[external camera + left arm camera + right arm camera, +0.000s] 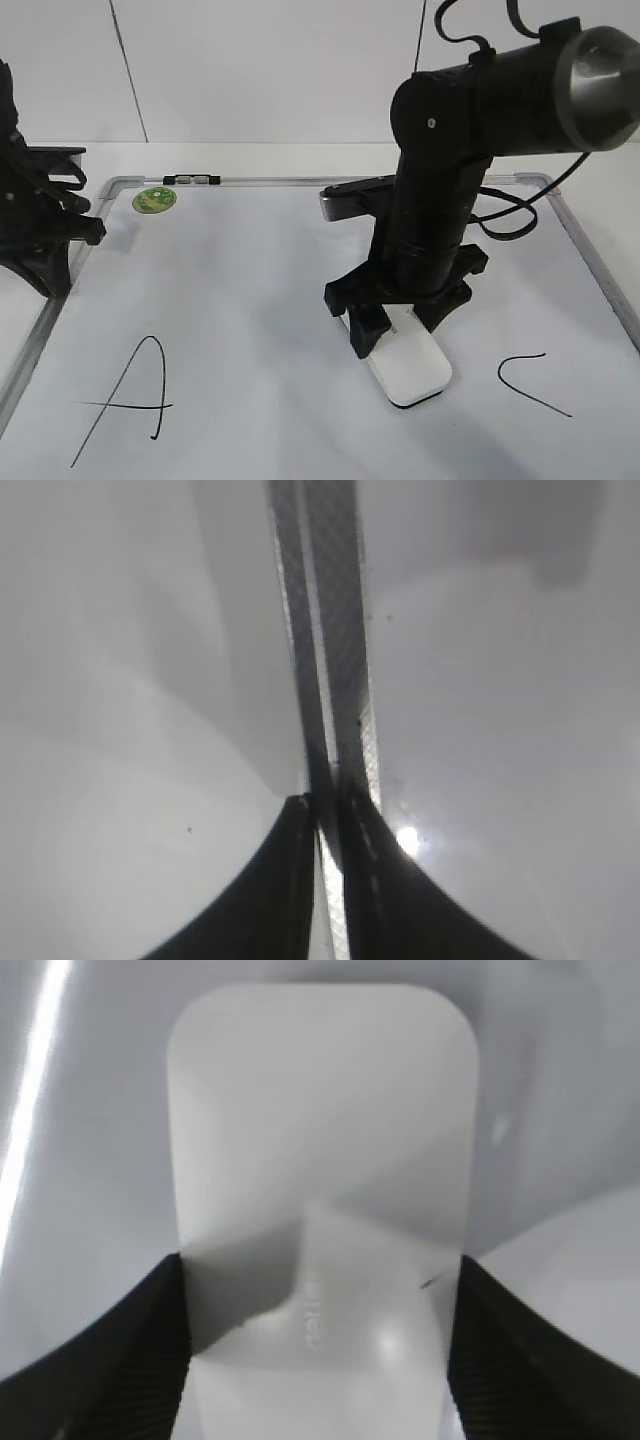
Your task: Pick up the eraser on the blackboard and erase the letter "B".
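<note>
The white rounded-rectangular plastic eraser point(408, 368) is lying flat on the large white dry-erase board with its grey metal frame point(250, 300), and the right gripper point(400, 318) is clamping it, its black fingers point(130, 1355) pressing against both long sides. To that gripper's left the slanted black letter "A" point(125, 400) is showing, to its right the open black "C" point(530, 382); no letter "B" is showing. The left gripper point(60, 215) is sitting over the board's frame point(325, 630), well apart from the eraser, fingers nearly touching and holding nothing.
</note>
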